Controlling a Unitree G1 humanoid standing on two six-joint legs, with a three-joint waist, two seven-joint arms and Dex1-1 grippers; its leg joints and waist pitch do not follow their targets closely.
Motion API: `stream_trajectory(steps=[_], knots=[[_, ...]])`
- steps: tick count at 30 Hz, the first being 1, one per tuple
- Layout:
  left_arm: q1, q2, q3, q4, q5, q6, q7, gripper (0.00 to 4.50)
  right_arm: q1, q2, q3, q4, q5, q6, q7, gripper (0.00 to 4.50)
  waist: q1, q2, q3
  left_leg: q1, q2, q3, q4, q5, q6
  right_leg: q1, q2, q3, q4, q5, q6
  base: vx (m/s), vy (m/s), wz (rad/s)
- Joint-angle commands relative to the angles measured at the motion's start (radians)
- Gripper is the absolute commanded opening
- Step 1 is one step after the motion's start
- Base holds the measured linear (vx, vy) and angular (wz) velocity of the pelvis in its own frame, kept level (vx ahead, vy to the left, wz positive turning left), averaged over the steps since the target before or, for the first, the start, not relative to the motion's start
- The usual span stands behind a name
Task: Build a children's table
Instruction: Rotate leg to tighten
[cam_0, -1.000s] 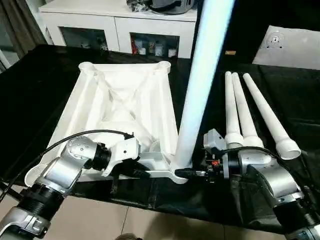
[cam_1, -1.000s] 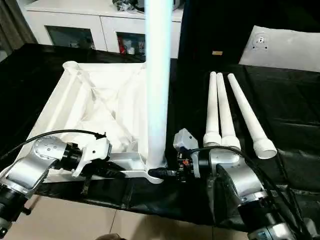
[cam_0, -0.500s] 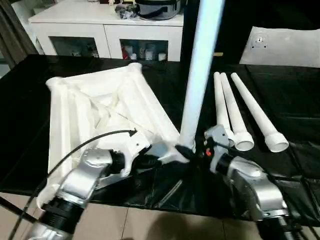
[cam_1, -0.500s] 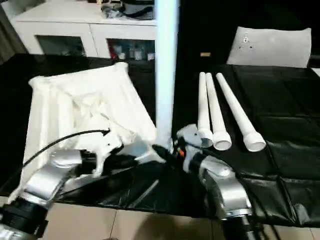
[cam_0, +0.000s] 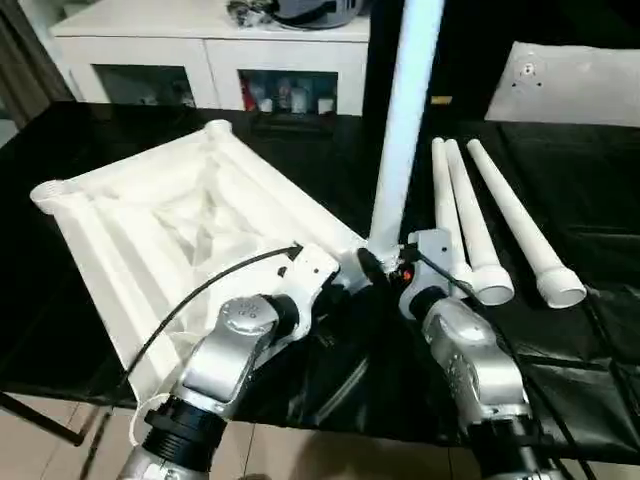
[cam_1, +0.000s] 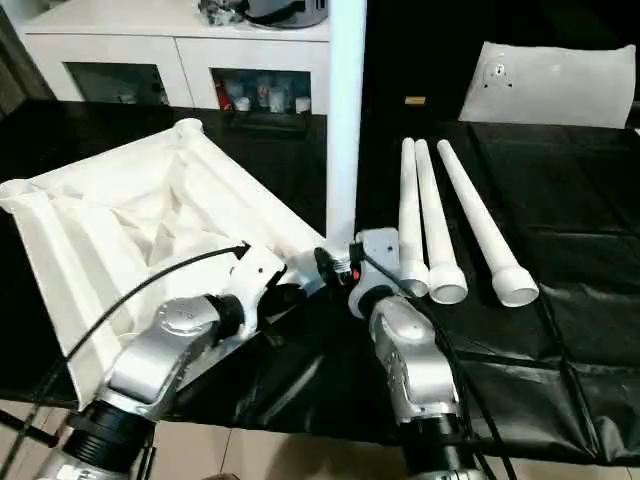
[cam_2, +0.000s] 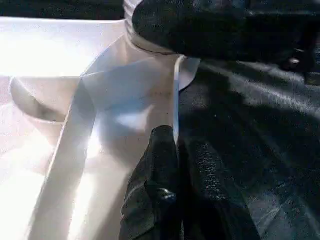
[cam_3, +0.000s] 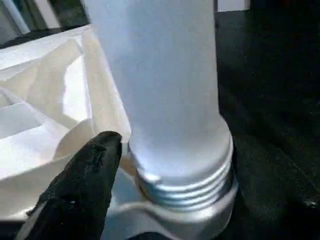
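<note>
The white tabletop (cam_0: 170, 230) lies ribbed side up on the black work table, turned at an angle. One white leg (cam_0: 400, 130) stands upright in its near right corner socket (cam_3: 190, 215), screw thread (cam_3: 185, 187) still showing above the socket. My left gripper (cam_0: 345, 283) is shut on the tabletop's thin rim (cam_2: 175, 115) beside that corner. My right gripper (cam_0: 372, 262) grips the leg's base, with one black finger (cam_3: 85, 185) against it and the other hidden behind the leg. Three more legs (cam_0: 470, 220) lie side by side to the right.
A white glass-door cabinet (cam_0: 210, 50) stands behind the work table. A white sheet (cam_0: 570, 80) lies at the back right. The work table's front edge (cam_0: 330, 410) runs just under my forearms, with tiled floor below. A black cable (cam_0: 200, 300) loops over the left forearm.
The tabletop has turned counter-clockwise, its far end swinging left and its legged corner moving away from the front edge. Both grippers went with that corner, keeping their holds. The camera also shifted.
</note>
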Motion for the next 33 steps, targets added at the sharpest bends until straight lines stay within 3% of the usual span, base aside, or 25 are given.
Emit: stream_trajectory(steps=[1, 2, 4, 7, 8, 9, 10, 16, 21, 22, 29, 31, 33], knots=[[-0.016, 0.024, -0.005, -0.008, -0.006, -0.030, -0.034, 0.00, 0.031, -0.010, 0.051, -0.019, 0.013, 0.012, 0.062, 4.01, 0.003, -0.008, -0.048, -0.009, 0.110, -0.051, -0.078, -0.066, 0.093, 0.047, -0.103, 0.068, -0.072, -0.054, -0.230, 0.000, 0.000, 0.00], [-0.015, 0.038, -0.007, -0.005, -0.007, -0.037, -0.044, 0.00, 0.035, -0.021, 0.050, -0.029, 0.018, 0.009, 0.070, 4.14, 0.000, -0.007, -0.048, -0.009, 0.112, -0.051, -0.078, -0.071, 0.092, 0.046, -0.103, 0.068, -0.071, -0.053, -0.235, 0.000, 0.000, 0.00], [-0.008, 0.082, -0.010, 0.005, -0.021, -0.054, -0.092, 0.00, 0.061, -0.078, 0.060, -0.079, 0.038, 0.002, 0.141, 4.33, 0.000, -0.017, -0.052, -0.009, 0.112, -0.049, -0.074, -0.049, 0.104, 0.046, -0.102, 0.068, -0.066, -0.016, -0.241, 0.000, 0.000, 0.00], [-0.005, 0.132, -0.014, 0.015, -0.031, -0.073, -0.156, 0.00, 0.093, -0.152, 0.075, -0.141, 0.051, -0.001, 0.239, 4.47, 0.005, -0.016, -0.051, -0.011, 0.112, -0.049, -0.071, -0.029, 0.130, 0.045, -0.103, 0.066, -0.063, 0.003, -0.244, 0.000, 0.000, 0.00], [-0.008, 0.155, -0.020, 0.022, -0.034, -0.085, -0.187, 0.00, 0.100, -0.180, 0.072, -0.162, 0.061, 0.004, 0.277, 4.47, 0.006, -0.028, -0.049, -0.011, 0.113, -0.048, -0.070, -0.027, 0.140, 0.046, -0.104, 0.066, -0.064, -0.006, -0.244, 0.000, 0.000, 0.00], [-0.008, 0.156, -0.020, 0.023, -0.034, -0.085, -0.188, 0.00, 0.100, -0.181, 0.072, -0.163, 0.061, 0.004, 0.278, 4.47, 0.007, -0.021, -0.049, -0.010, 0.113, -0.047, -0.070, -0.028, 0.141, 0.043, -0.104, 0.065, -0.063, -0.024, -0.247, 0.000, 0.000, 0.00], [-0.011, 0.184, -0.028, 0.028, -0.042, -0.097, -0.231, 0.00, 0.103, -0.216, 0.068, -0.182, 0.074, 0.010, 0.322, 4.47, 0.007, -0.024, -0.048, -0.008, 0.114, -0.047, -0.071, -0.032, 0.138, 0.042, -0.103, 0.065, -0.063, -0.036, -0.248, 0.000, 0.000, 0.00], [-0.021, 0.347, -0.108, 0.047, -0.063, -0.229, -0.498, 0.00, 0.073, -0.384, 0.098, -0.202, 0.127, 0.021, 0.559, 4.47, 0.016, -0.022, -0.047, -0.005, 0.114, -0.046, -0.068, -0.026, 0.144, 0.039, -0.104, 0.066, -0.058, -0.016, -0.258, 0.000, 0.000, 0.00], [-0.035, 0.383, -0.129, 0.066, -0.070, -0.263, -0.586, 0.00, 0.043, -0.434, 0.136, -0.185, 0.147, 0.041, 0.678, 4.47, 0.029, -0.022, -0.049, 0.001, 0.117, -0.046, -0.069, -0.039, 0.128, 0.039, -0.104, 0.065, -0.056, -0.029, -0.270, 0.000, 0.000, 0.00], [-0.046, 0.399, -0.145, 0.084, -0.074, -0.289, -0.631, 0.00, 0.010, -0.447, 0.151, -0.156, 0.146, 0.040, 0.717, 4.47, 0.031, -0.016, -0.050, 0.004, 0.117, -0.046, -0.068, -0.031, 0.122, 0.036, -0.103, 0.065, -0.051, 0.001, -0.281, 0.000, 0.000, 0.00], [-0.079, 0.426, -0.185, 0.123, -0.065, -0.362, -0.714, 0.00, -0.061, -0.470, 0.211, -0.082, 0.120, -0.009, 0.820, 4.47, 0.042, -0.022, -0.052, 0.004, 0.118, -0.043, -0.068, -0.057, 0.093, 0.042, -0.107, 0.066, -0.050, 0.000, -0.290, 0.000, 0.000, 0.00], [-0.090, 0.422, -0.188, 0.138, -0.055, -0.379, -0.728, 0.00, -0.078, -0.473, 0.228, -0.059, 0.113, -0.017, 0.843, 4.10, 0.047, -0.020, -0.052, 0.005, 0.117, -0.042, -0.067, -0.044, 0.091, 0.040, -0.104, 0.065, -0.048, 0.008, -0.292, 0.000, 0.000, 0.00], [-0.097, 0.418, -0.191, 0.149, -0.051, -0.391, -0.740, 0.00, -0.089, -0.475, 0.240, -0.046, 0.112, -0.022, 0.866, 4.08, 0.053, -0.021, -0.054, 0.004, 0.117, -0.042, -0.065, -0.036, 0.093, 0.041, -0.106, 0.065, -0.045, 0.020, -0.294, 0.000, 0.000, 0.00]])
